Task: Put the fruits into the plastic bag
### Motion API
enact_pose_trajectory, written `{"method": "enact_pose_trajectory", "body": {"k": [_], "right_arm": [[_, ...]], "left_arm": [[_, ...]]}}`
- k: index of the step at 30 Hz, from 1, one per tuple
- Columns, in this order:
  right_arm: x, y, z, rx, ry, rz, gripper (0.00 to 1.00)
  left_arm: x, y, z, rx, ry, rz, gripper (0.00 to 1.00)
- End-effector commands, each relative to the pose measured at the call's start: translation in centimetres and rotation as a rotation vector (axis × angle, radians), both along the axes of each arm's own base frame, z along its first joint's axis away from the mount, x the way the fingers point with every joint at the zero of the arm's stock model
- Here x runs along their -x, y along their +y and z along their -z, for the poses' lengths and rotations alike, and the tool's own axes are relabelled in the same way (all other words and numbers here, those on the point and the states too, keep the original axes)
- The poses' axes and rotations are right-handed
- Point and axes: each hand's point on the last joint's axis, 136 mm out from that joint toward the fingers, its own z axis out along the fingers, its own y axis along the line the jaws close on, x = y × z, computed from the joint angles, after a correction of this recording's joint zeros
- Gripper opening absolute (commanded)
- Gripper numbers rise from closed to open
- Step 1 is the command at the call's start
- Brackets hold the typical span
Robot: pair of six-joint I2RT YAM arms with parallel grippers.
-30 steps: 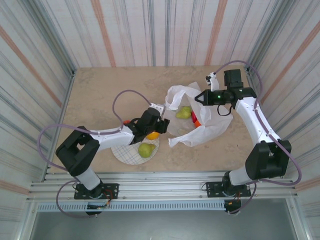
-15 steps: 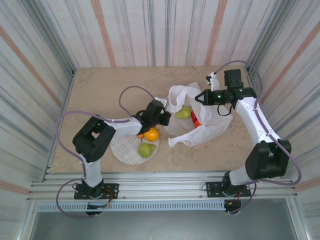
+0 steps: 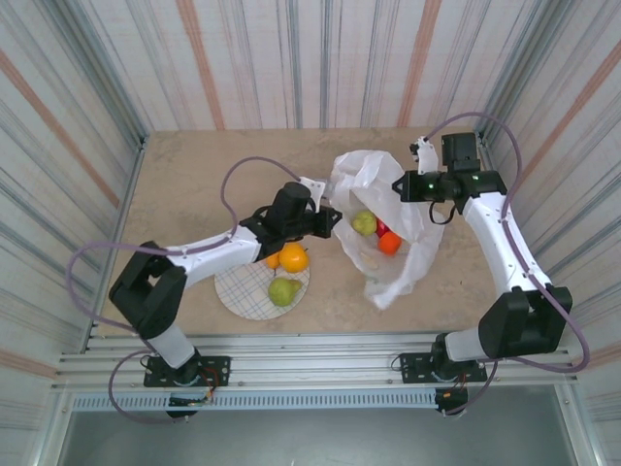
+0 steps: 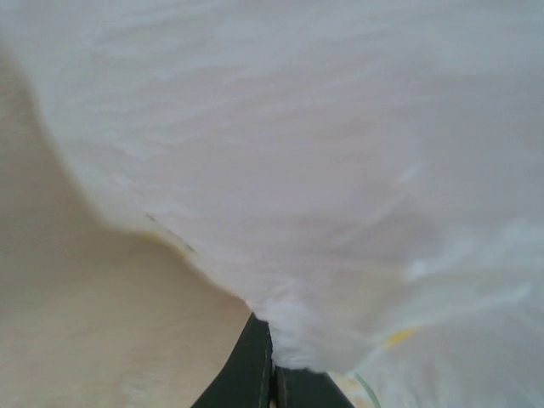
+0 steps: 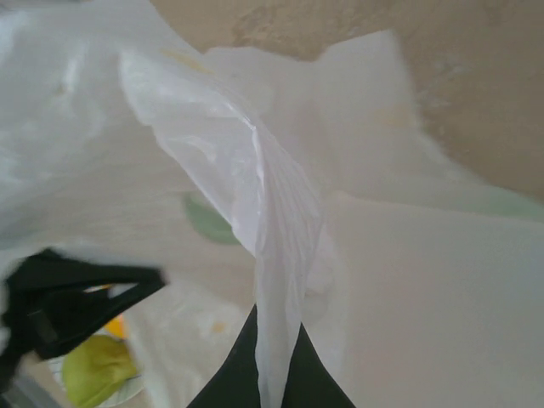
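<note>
Top view: left end effector (image 3: 327,221) is clamping shut on the left rim of the thin crinkly white translucent plastic bag (image 3: 390,277). Right end effector (image 3: 402,184) is pinching the far rim, jaws closed on film. They are pulling opposite ways, stretching the mouth open so fruit can drop in, I'd judge. The bag is resting on the beige stone-look counter (image 3: 194,184), right of centre. Inside it are a glossy green pear (image 3: 364,223), a small red fruit (image 3: 380,227) and a small round orange (image 3: 389,243). Just left of the bag, the round plaid plate (image 3: 243,291) is carrying a bright orange fruit (image 3: 294,258), a second orange one (image 3: 274,260) beside it and another green pear (image 3: 283,290) — all waiting to go in. Roughly half done.

Left wrist: bag film (image 4: 323,170) is hanging right at the lens. The dark fingers (image 4: 251,382) are meeting at the bottom, with plastic bunching between them.

Right wrist: a fold of the bag (image 5: 272,221) is running down into narrow, closed dark fingers (image 5: 234,378). The plate's pear (image 5: 98,370) is showing lower left.

Risk: both arms are busy holding — one likely has to release to fetch fruit, and the mouth may sag.
</note>
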Motion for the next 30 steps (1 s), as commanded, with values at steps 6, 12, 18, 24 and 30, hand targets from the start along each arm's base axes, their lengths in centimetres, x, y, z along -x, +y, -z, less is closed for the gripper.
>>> {"method": "enact_pose_trajectory", "body": {"k": [6, 12, 18, 24, 30], "right_arm": [[-0.2, -1.7, -1.4, 0.162, -0.038, 0.031, 0.00], [-0.6, -1.1, -2.2, 0.179, -0.051, 0.022, 0.00], [-0.2, -0.8, -5.4, 0.184, -0.104, 0.016, 0.00], [-0.2, -0.3, -4.2, 0.198, -0.086, 0.004, 0.00], [-1.3, 1.2, -1.6, 0.141, -0.053, -0.015, 0.00]], "left_arm": [[1.5, 0.2, -2.9, 0.044, 0.127, 0.014, 0.00], [-0.5, 2.2, -1.4, 0.046, 0.189, -0.038, 0.00], [0.4, 1.5, -3.8, 0.114, 0.196, 0.030, 0.00], [0.4, 1.5, -3.0, 0.122, 0.219, 0.032, 0.00], [-3.8, 3.8, 0.7, -0.015, 0.188, -0.078, 0.02]]}}
